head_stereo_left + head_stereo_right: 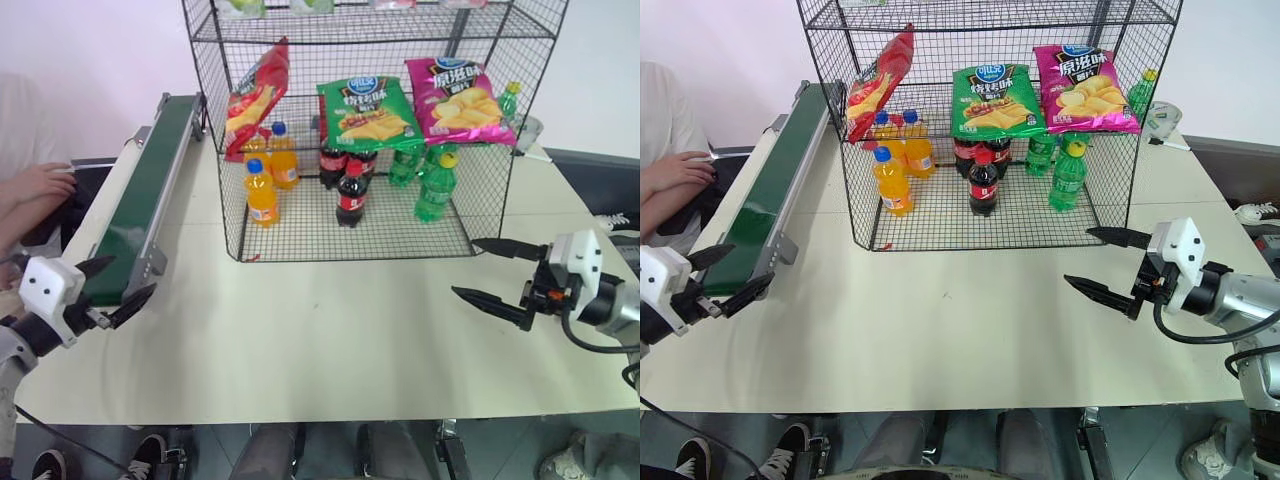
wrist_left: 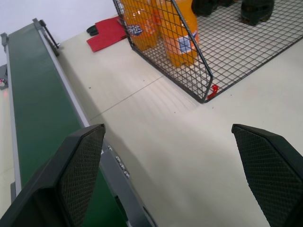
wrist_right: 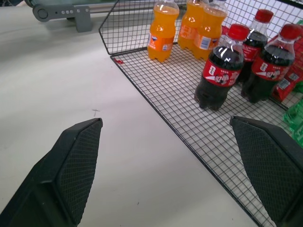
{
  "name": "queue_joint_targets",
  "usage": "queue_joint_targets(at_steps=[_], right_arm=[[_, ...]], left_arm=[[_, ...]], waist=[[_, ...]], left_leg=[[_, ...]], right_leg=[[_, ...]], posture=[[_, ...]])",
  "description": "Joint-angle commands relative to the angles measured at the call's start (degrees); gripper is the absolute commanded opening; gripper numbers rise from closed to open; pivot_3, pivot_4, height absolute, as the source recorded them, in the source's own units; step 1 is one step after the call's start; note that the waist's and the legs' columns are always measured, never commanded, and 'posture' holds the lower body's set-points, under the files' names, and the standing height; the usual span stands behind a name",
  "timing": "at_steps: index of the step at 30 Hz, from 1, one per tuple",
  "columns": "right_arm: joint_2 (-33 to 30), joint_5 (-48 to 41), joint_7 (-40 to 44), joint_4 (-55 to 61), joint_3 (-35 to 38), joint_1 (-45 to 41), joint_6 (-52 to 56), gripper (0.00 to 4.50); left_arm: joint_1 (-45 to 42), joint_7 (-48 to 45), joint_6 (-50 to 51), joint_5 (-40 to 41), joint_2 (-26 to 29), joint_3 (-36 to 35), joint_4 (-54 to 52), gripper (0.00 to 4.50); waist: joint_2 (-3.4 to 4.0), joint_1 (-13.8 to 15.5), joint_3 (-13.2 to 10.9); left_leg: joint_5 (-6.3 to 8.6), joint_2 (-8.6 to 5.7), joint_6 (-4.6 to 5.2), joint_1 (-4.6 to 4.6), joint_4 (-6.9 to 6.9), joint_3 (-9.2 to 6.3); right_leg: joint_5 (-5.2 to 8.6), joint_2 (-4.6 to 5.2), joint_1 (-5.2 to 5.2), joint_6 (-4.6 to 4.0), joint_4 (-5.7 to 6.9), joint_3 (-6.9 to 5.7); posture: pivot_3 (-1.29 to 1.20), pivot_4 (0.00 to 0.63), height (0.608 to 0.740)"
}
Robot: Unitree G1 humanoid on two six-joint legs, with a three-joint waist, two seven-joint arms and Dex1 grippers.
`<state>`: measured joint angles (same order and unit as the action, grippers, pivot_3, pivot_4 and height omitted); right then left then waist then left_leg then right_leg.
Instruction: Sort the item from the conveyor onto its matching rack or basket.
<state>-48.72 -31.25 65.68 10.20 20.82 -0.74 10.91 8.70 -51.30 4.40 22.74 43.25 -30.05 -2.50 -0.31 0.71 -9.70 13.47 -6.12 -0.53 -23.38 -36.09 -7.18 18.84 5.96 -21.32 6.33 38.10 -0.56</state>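
Note:
The red chip bag [image 1: 256,98] leans upright at the left end of the black wire rack's [image 1: 380,228] middle tier, against the side grid. The dark green conveyor [image 1: 150,180] runs along the table's left side, and its belt is bare. My left gripper [image 1: 122,280] hovers open by the conveyor's near end with nothing between its fingers. My right gripper [image 1: 465,267] is open and holds nothing, at the right of the table just in front of the rack's front right corner. The left wrist view shows the belt [image 2: 33,94] beside one finger.
A green chip bag [image 1: 367,112] and a magenta chip bag [image 1: 460,100] lie on the same tier. Orange soda bottles [image 1: 262,192], cola bottles [image 1: 350,195] and green bottles [image 1: 434,188] stand on the bottom mesh. A person's hand [image 1: 35,185] rests left of the conveyor.

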Motion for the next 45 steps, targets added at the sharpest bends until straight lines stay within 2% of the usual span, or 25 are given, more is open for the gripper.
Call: queue_joint_targets(at_steps=[1, 10, 15, 19, 21, 24, 28, 32, 40, 45], right_arm=[[-0.7, -0.1, 0.5, -0.5, 2.1, 0.0, -1.5, 4.5], [-0.4, 0.7, 1.1, -4.0, 2.2, -0.4, -4.2, 4.5], [-1.0, -1.4, 1.7, -5.2, 1.7, -1.2, -0.9, 4.5], [-0.4, -0.6, 1.7, -6.1, 0.7, -2.8, -1.1, 4.5], [0.2, 0.1, 1.8, -6.6, 0.1, -3.3, -2.1, 4.5], [1.5, 0.5, 1.5, -7.1, -1.0, -4.1, -2.9, 4.5], [2.9, 2.2, 0.5, -7.9, -3.0, -5.5, -4.2, 4.5], [4.5, 2.6, -0.7, -8.0, -4.7, -6.9, -4.3, 4.5], [8.1, 3.1, -2.5, -6.7, -8.0, -9.0, -5.3, 4.5], [9.6, 2.8, -2.1, -5.9, -10.0, -9.8, -5.5, 4.5]], left_arm=[[-0.5, -0.5, -1.8, -0.7, 1.0, 0.0, 0.8, 4.47], [-2.6, -1.9, -2.2, -0.8, 1.8, 0.3, 3.1, 4.47], [-4.3, -1.9, 2.4, 2.3, 2.0, -1.3, 5.0, 4.47], [-4.1, -0.3, -7.5, -2.8, 1.6, -1.3, 6.2, 4.47], [-3.7, -0.5, -6.0, -1.1, 1.0, -1.3, 5.7, 4.47], [-2.9, 0.4, -10.1, -3.3, 0.5, -0.6, 5.7, 4.47], [-4.3, 4.3, -9.0, -4.5, 0.3, -0.5, 7.1, 4.47], [-4.9, 4.7, -12.4, -6.3, 1.0, -0.2, 8.8, 4.47], [-4.9, 8.4, -20.2, -11.0, 1.1, -0.2, 11.8, 4.47], [-3.8, 13.1, -29.9, -18.8, 3.2, -0.3, 15.7, 4.47]], waist=[[0.0, 0.0, 0.0], [0.0, 0.0, 0.0], [0.0, -0.1, 0.0], [0.0, -0.1, 0.0], [0.0, -0.1, 0.0], [0.0, -0.1, 0.0], [0.0, -0.1, 0.0], [0.0, -0.1, 0.0], [0.0, -0.1, 0.0], [0.0, -0.1, 0.0]], left_leg=[[0.0, 0.0, 0.0, 0.0, 0.0, 0.0], [0.0, 0.0, 0.0, 0.0, 0.01, 0.0], [0.0, 0.01, 0.0, 0.0, 0.02, 0.0], [0.0, 0.0, 0.0, 0.0, 0.02, 0.0], [0.0, 0.0, 0.0, 0.0, 0.03, 0.01], [0.0, 0.0, 0.0, 0.0, 0.03, 0.01], [0.0, 0.0, 0.0, 0.0, 0.03, 0.01], [0.0, 0.0, 0.0, 0.0, 0.02, 0.01], [0.0, 0.0, -0.01, 0.0, 0.04, 0.0], [0.0, 0.0, -0.01, 0.0, 0.07, 0.0]], right_leg=[[0.0, 0.0, 0.0, 0.0, 0.0, 0.0], [0.0, -0.01, -0.01, 0.0, 0.0, 0.0], [0.0, -0.01, -0.02, 0.0, 0.0, 0.0], [0.0, -0.01, -0.02, 0.0, 0.0, 0.0], [0.0, 0.0, -0.02, 0.0, -0.01, 0.0], [0.0, 0.0, -0.02, 0.0, -0.01, 0.0], [0.0, -0.01, -0.02, 0.0, 0.0, 0.0], [0.0, -0.01, -0.02, 0.01, 0.0, 0.0], [-0.01, -0.02, -0.03, 0.01, 0.0, 0.0], [-0.01, -0.02, -0.05, 0.01, 0.0, 0.0]], posture=[[0.0, 0.15, 0.74], [0.0, 0.15, 0.74], [0.0, 0.15, 0.74], [0.0, 0.15, 0.74], [0.0, 0.15, 0.74], [0.0, 0.15, 0.74], [0.0, 0.15, 0.74], [0.0, 0.15, 0.74], [0.0, 0.15, 0.74], [0.0, 0.15, 0.74]])
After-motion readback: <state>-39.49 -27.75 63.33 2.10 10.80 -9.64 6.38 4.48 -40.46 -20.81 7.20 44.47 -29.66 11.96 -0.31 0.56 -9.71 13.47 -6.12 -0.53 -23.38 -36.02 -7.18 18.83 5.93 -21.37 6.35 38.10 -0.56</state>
